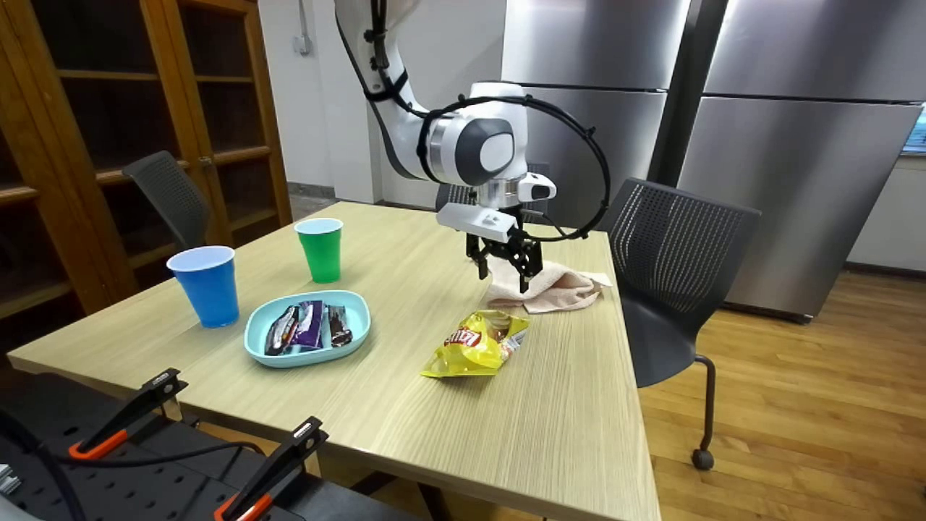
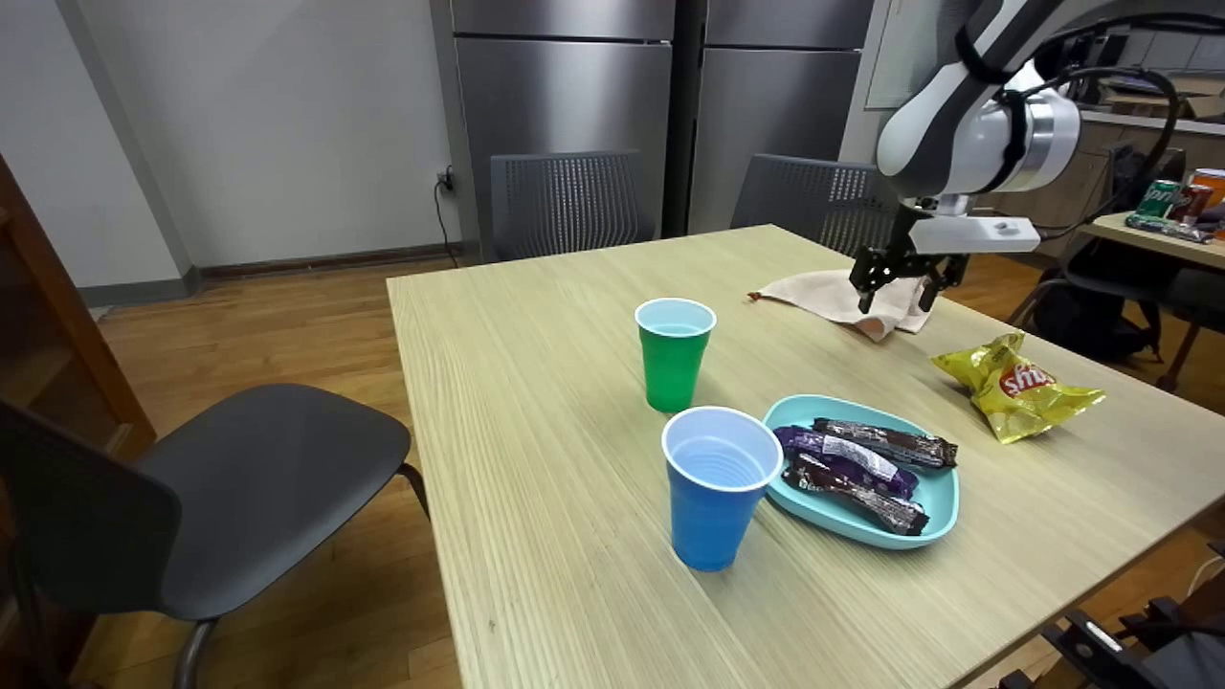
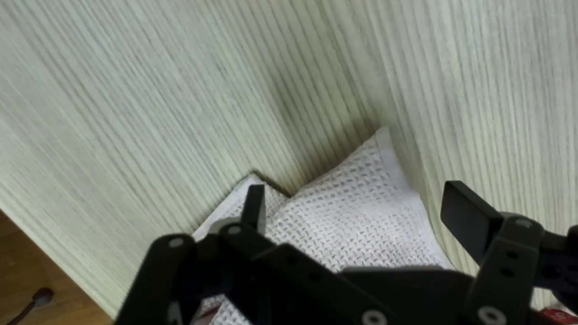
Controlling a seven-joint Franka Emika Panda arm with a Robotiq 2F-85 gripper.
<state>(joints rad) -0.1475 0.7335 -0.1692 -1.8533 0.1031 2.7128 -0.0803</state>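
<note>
Orange and black clamps (image 1: pixel 271 472) sit up close, on a dark board (image 1: pixel 155 481) with holes beside the tabletop (image 1: pixel 579 449). On the tabletop, a yellow chip bag (image 1: pixel 470 347) with a red label lies nearest. A light blue dish (image 1: pixel 359 315) is near it, with three shiny snack bars (image 1: pixel 309 325) in it, the purple one in the middle. A blue cup (image 1: pixel 210 289) stands just beside the dish, and a green cup (image 1: pixel 322 252) stands farther back. Past the chip bag is the pale pink cloth (image 1: pixel 557 286), lying bunched up on the tabletop. Just over one end of the cloth hangs the hand (image 1: pixel 503 281), pointing down. Its fingers (image 3: pixel 469 216) are spread wide apart and it has hold of nothing. In the wrist view, a pointy bit of the cloth shows between the fingers, but I can't tell if they touch it. Behind all that are dark chairs (image 1: pixel 676 246), and at the back stand tall silver fridges (image 1: pixel 788 188).
</note>
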